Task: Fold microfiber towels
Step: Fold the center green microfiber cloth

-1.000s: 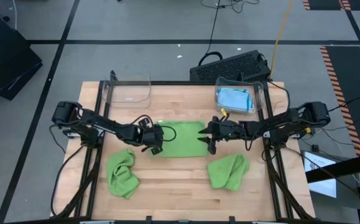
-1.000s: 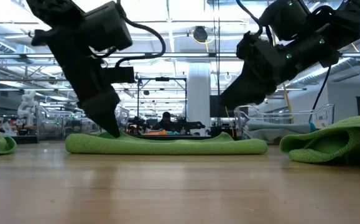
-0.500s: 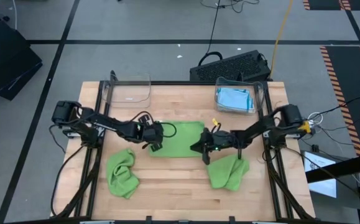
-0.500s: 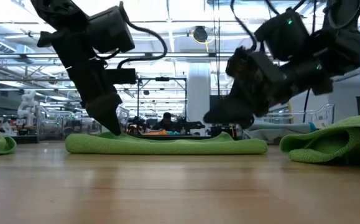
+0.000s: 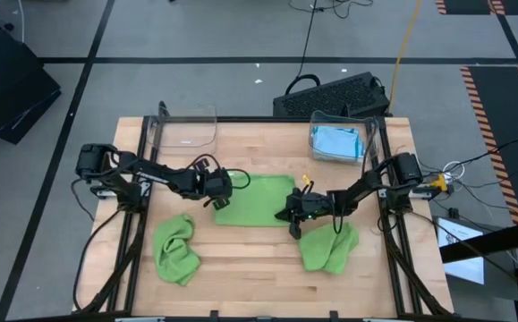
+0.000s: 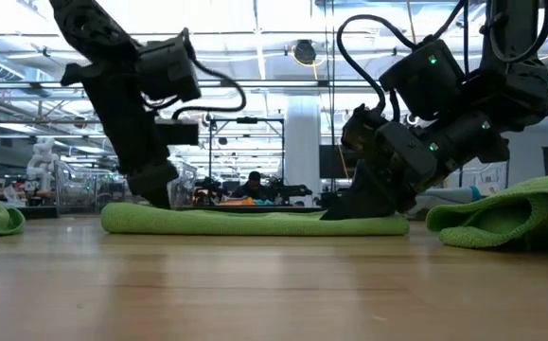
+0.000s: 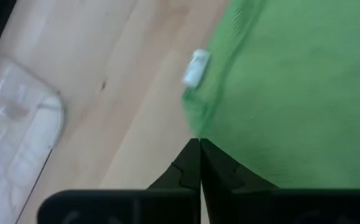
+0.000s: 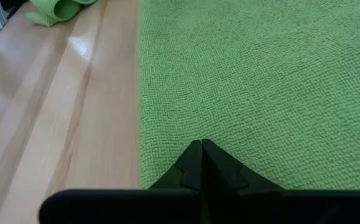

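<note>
At mid-tabletop, lying flat: one lime green microfiber towel, spread in a rectangle. Left hand clenched above that towel's edge at its left far corner, fingertips pressed together above the cloth beside a small white tag. Right hand clenched at the towel's right near corner, fingertips together on the green pile; whether cloth is truly pinched between them, hard to tell from the wrist view. By the look of it, midway through a fold of this towel, the left corner not taken and the next fold not yet made. Still waiting, crumpled and unfolded: one green towel at the near left, one green towel at the near right. Apparently finished: light blue towels stacked in the clear bin at the far right, number unclear. Second clear bin at the far left. Count: three green towels out, two bins.
</note>
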